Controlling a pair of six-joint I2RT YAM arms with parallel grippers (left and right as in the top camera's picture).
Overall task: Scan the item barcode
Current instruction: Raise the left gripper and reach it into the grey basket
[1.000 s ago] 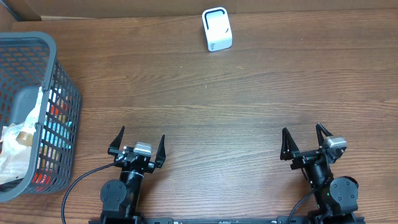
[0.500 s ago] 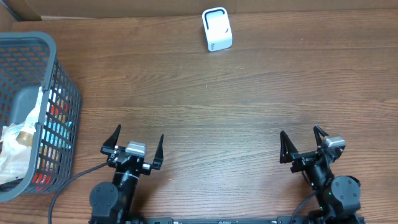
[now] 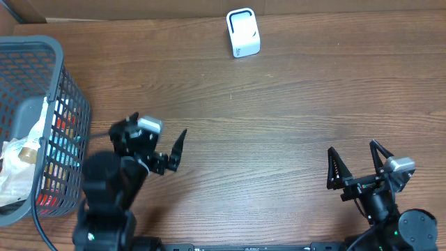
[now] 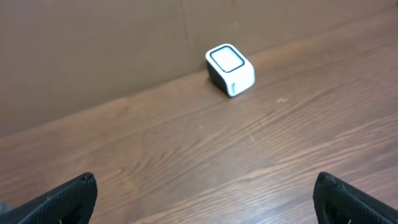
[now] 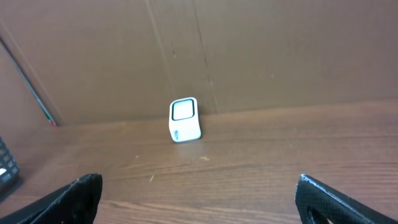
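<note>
The items (image 3: 19, 155) wait piled in the grey basket (image 3: 73, 104) at the left edge of the surface (image 3: 279, 104), well apart from the white scanner (image 3: 243, 33) at the far side. Reaching in, a finger could snag the mesh and drag the basket. The left fingers (image 3: 179, 145) hang spread and empty just beside its wall; the right fingers (image 3: 332, 167), equally spread, hold nothing, well apart.

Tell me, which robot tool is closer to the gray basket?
Left. The left tool is just beside the basket, on its right; the right tool is far off at the other side.
</note>
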